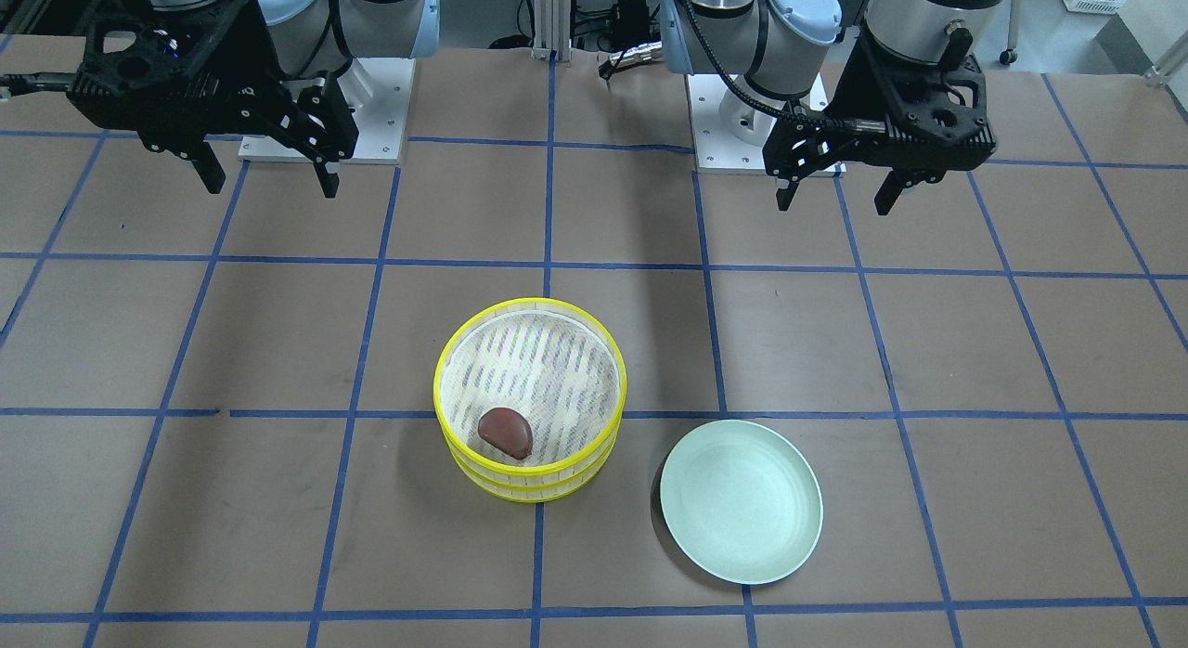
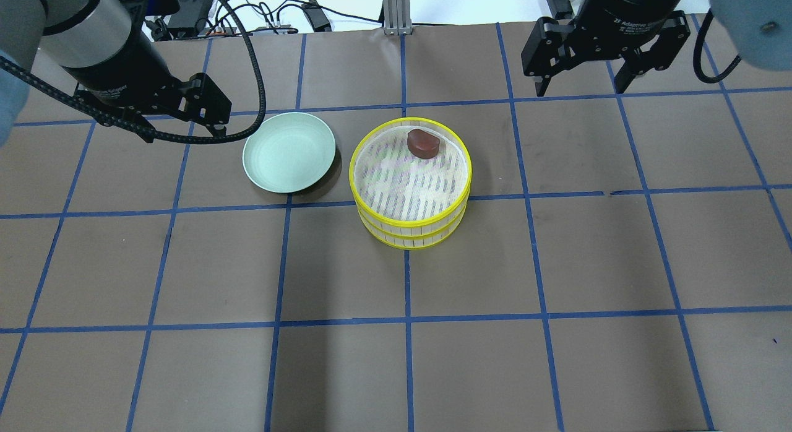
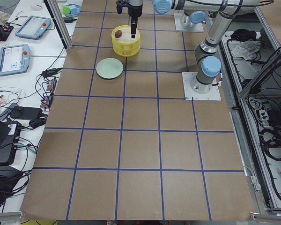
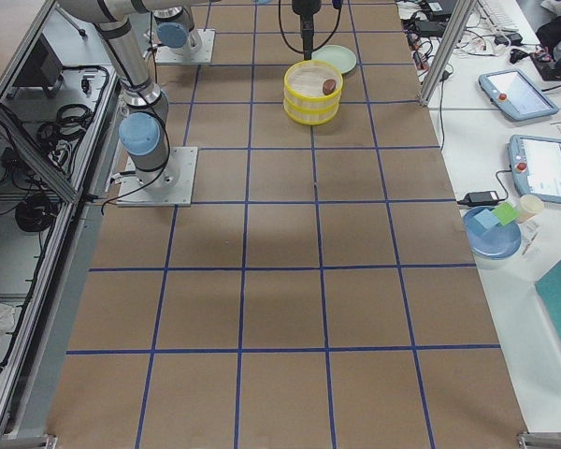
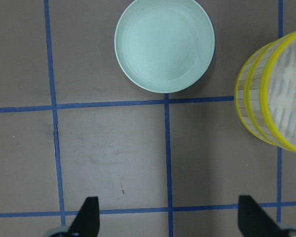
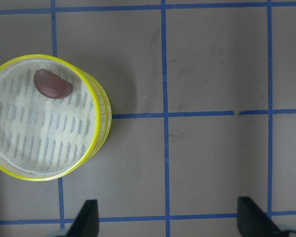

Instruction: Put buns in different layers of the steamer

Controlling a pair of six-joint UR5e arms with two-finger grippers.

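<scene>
Hanging raised either side of the steamer [image 2: 408, 235], left arm [image 2: 117, 73] and right arm [image 2: 625, 14] point down, jaws wide, empty.

A brown counter [image 2: 185, 265] gridded with blue tape [image 2: 405, 319] carries a yellow-rimmed two-tier steamer [image 2: 409, 229] near its middle, with a pale green plate [image 2: 289, 151] just beside it, not touching.
</scene>
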